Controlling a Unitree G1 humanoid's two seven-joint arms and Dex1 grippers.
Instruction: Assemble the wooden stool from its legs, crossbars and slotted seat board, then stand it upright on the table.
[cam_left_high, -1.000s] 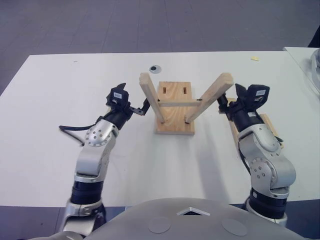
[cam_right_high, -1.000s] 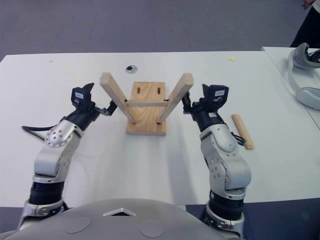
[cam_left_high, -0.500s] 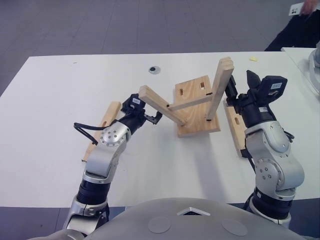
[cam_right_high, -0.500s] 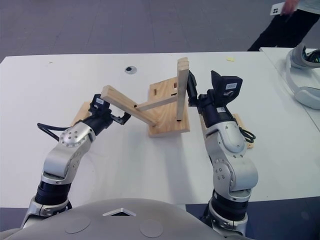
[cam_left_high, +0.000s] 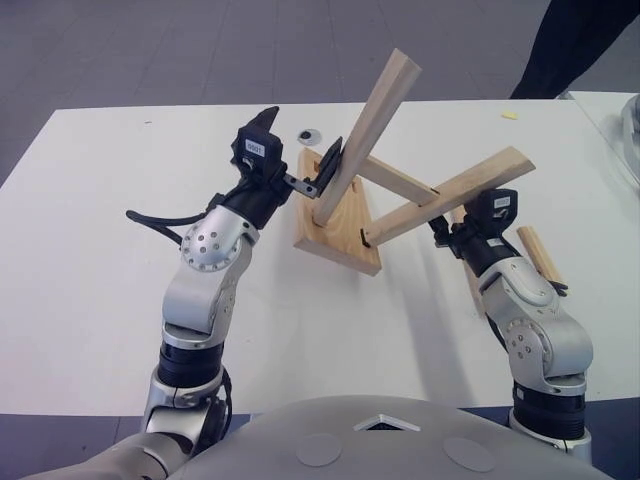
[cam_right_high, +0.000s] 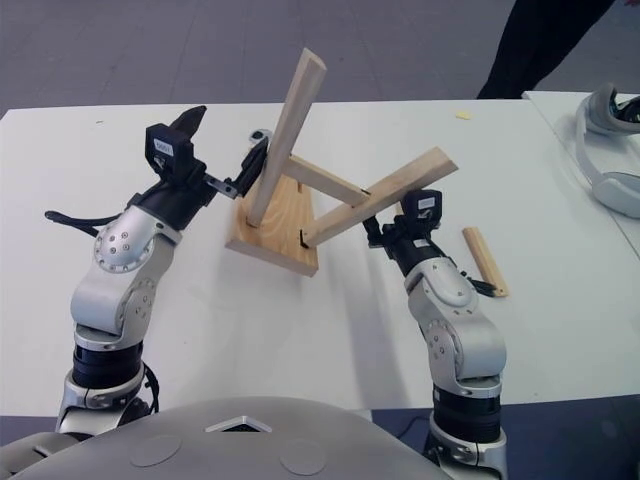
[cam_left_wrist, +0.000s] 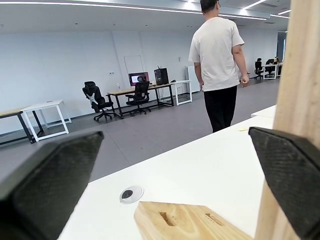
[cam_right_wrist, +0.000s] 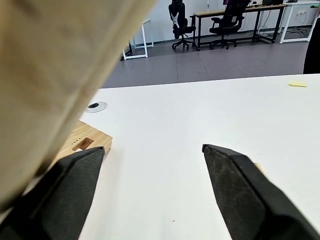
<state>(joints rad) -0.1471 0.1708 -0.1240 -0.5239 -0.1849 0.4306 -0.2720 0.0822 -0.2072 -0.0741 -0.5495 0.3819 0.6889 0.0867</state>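
as the half-built stool (cam_left_high: 342, 232) leans between them — left hand (cam_left_wrist: 176, 135) and right hand (cam_right_wrist: 153, 149) both spread.

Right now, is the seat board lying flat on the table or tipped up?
Tipped up. The seat board leans at an angle off the table, and its fitted legs slant sideways instead of pointing straight up.
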